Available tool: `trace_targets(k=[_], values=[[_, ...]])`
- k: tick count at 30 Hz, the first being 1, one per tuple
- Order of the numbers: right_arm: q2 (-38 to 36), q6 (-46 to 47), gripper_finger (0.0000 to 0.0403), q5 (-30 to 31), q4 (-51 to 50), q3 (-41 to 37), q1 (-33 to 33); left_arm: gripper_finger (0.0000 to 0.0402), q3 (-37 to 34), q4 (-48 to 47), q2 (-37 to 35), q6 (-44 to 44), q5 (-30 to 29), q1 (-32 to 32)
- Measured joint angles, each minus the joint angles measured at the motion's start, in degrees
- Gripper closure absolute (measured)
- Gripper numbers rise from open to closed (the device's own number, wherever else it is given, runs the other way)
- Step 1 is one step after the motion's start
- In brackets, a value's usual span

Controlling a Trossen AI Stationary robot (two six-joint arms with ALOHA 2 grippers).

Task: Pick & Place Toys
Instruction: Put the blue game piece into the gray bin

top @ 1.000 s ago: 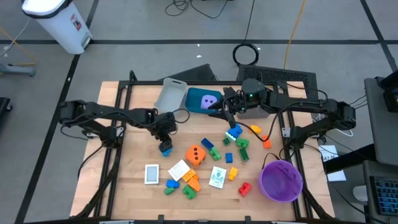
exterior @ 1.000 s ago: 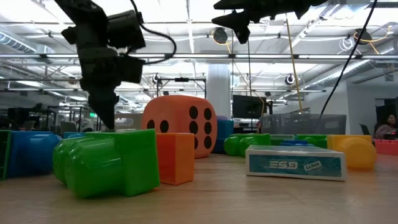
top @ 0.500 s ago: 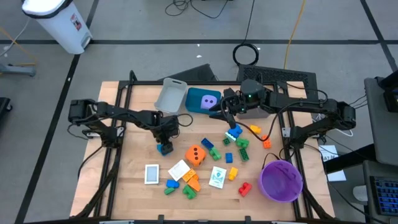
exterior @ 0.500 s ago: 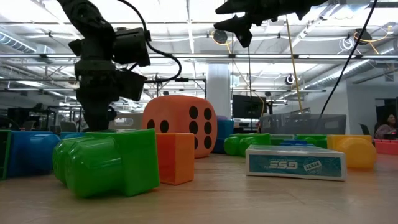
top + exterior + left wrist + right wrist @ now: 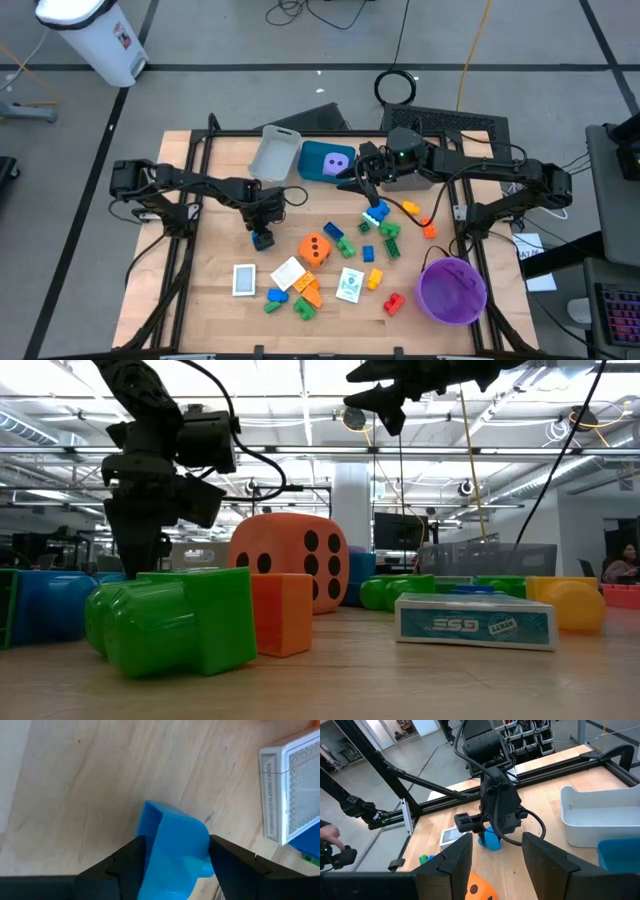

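Observation:
My left gripper [image 5: 263, 236] stands left of the orange die [image 5: 315, 248], shut on a blue brick [image 5: 175, 840] low over the wood. That brick [image 5: 492, 841] also shows under the left arm in the right wrist view. Whether its lower end touches the table, I cannot tell. My right gripper [image 5: 492, 865] is open and holds nothing, high above the table's far middle, near the teal tray [image 5: 312, 168] that holds the purple die [image 5: 337, 162]. Several small bricks [image 5: 385, 235] and white cards [image 5: 245, 279] lie loose on the near half. My left gripper pinches the blue brick between its two fingers, one on each of two opposite sides [image 5: 150, 851]. The fingers come steeply from above, slanting down. The brick sticks out beyond the fingertips toward the table.
A grey tray [image 5: 273, 155] stands at the far edge beside the teal one. A purple bowl [image 5: 452, 290] sits at the near right. A card pack [image 5: 295, 785] lies close to the held brick. Bare wood shows on the table's left [image 5: 215, 250].
My left gripper has sunk toward the table with the blue brick and tipped to point more steeply down. Its hold on the brick stays the same.

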Motion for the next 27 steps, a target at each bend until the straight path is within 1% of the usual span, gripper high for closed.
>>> trace_targets(k=[3,9,13,21,27], values=[[0.0,0.0,0.0236,0.0,0.0,0.0,0.0,0.0201,0.0,0.1,0.0,0.0,1.4,0.0],[0.0,0.0,0.0236,0.0,0.0,0.0,0.0,0.0269,0.0,0.1,0.0,0.0,1.8,0.0],[0.0,0.0,0.0236,0.0,0.0,0.0,0.0,0.0304,0.1,0.2,0.0,-0.1,2.3,0.0],[0.0,0.0,0.0236,0.1,0.0,0.0,0.0,0.0339,0.1,0.5,0.0,-0.8,5.5,0.0],[0.0,-0.3,0.0236,0.1,0.0,0.0,0.0,0.0367,1.6,0.4,-0.1,-1.1,5.6,0.0]])
